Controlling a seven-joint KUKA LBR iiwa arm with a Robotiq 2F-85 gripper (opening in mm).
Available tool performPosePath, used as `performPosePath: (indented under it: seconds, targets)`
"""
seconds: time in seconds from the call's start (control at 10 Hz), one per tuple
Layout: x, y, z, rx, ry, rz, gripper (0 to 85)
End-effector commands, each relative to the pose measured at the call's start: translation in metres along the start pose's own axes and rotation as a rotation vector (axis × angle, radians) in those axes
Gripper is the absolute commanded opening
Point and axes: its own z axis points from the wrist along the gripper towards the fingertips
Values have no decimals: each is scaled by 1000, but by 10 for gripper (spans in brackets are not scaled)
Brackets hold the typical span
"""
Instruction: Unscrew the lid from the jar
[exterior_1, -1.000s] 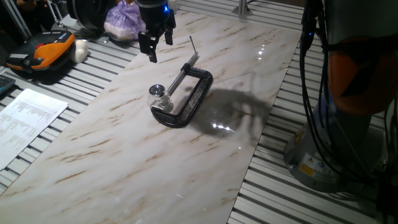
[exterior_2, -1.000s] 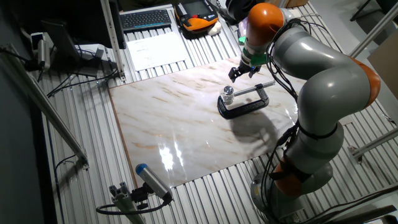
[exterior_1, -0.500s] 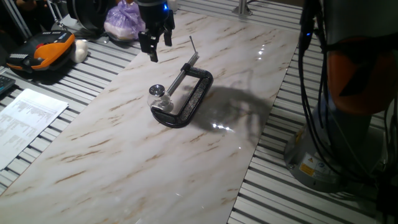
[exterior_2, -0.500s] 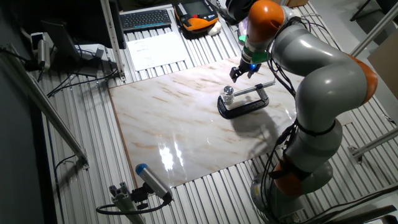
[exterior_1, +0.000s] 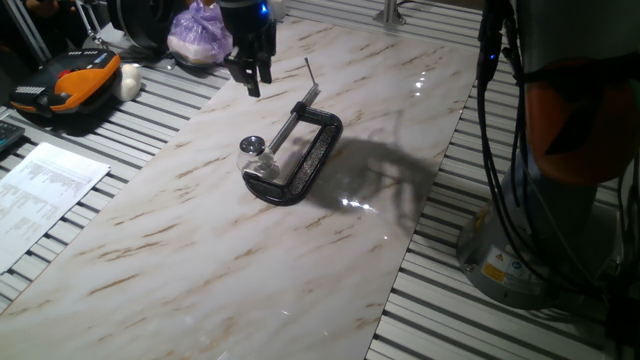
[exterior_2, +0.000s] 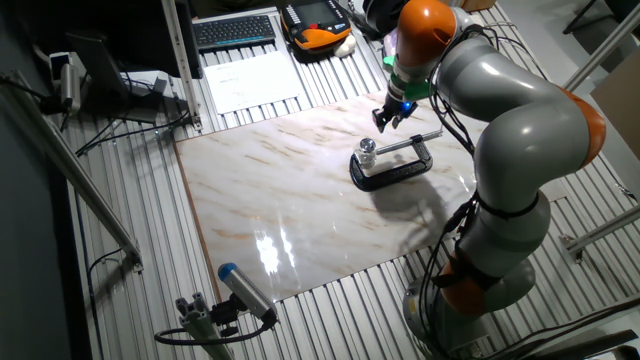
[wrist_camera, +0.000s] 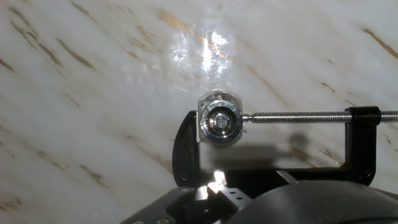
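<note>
The tiny clear glass jar (exterior_1: 262, 167) stands upright in the mouth of a black C-clamp (exterior_1: 318, 150) on the marble board, held between the clamp's screw end and its frame. The shiny round lid (exterior_1: 252, 146) sits on top of the jar. My gripper (exterior_1: 252, 82) hangs fingers down, above and behind the jar, and touches nothing; its fingers look apart and empty. The other fixed view shows the gripper (exterior_2: 384, 120) just beyond the lid (exterior_2: 367, 146) and the clamp (exterior_2: 395, 175). The hand view looks straight down on the lid (wrist_camera: 219, 122), the jar's glass (wrist_camera: 217, 97) and the clamp (wrist_camera: 186, 155).
The marble board (exterior_1: 250, 260) lies on a slatted metal table (exterior_1: 450, 300). An orange-black device (exterior_1: 70, 85), a purple bag (exterior_1: 200, 35) and a printed sheet (exterior_1: 40, 190) lie off the board to the left. A keyboard (exterior_2: 235, 30) sits further back.
The gripper has partly closed, so its fingers are now closer together, and it has drifted slightly. The jar, lid and clamp have not moved.
</note>
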Motion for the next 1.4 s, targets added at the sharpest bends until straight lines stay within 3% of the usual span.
performPosePath:
  seconds: [0.0, 0.7, 1.3]
  targets:
    - [0, 0, 0, 1, -3, 0, 0]
    - [-1, 0, 3, 20, -32, 32, 0]
    - [-14, 0, 34, 10, -49, 44, 0]
